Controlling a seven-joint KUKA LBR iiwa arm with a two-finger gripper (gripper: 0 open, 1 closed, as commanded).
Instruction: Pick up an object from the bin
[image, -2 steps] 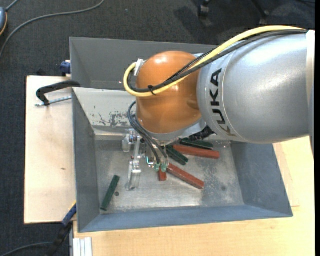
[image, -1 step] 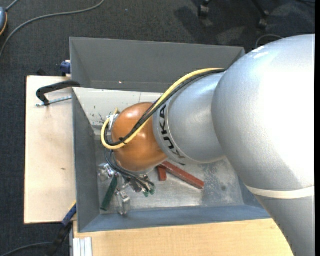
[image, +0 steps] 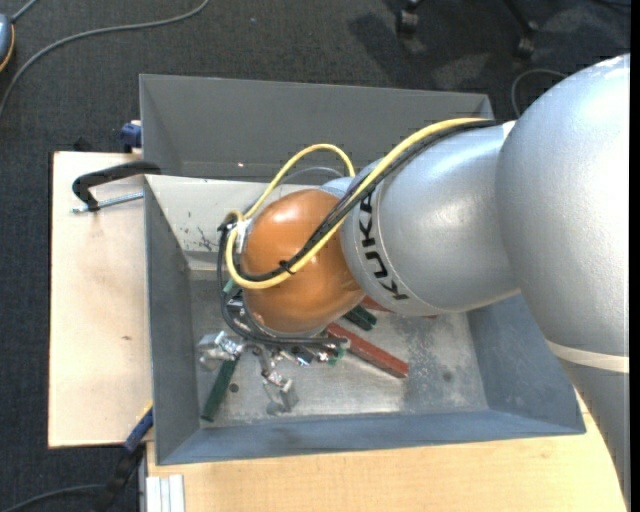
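- Lower left of the frame: dark green stick (image: 219, 389) on the bin (image: 168, 300) floor, small metal pieces (image: 276, 388) just beside it.
- Lower centre: red-brown stick (image: 372, 355), one end under the arm.
- End effector (image: 270, 350) is low over the metal pieces, below the orange cover (image: 295, 265); apart or together, can't tell.
- Suggest centring on one piece, clear of neighbours, before lifting.

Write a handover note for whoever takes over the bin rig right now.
Pincer: low in the bin, under the orange wrist cover; open or shut unreadable.
Things: dark green stick at the view's lower left, red stick to the right, silvery bits between, nearest the pincer.
Done: arm is inside the bin; no hold visible.
Left: grasp one thing, lift it out.
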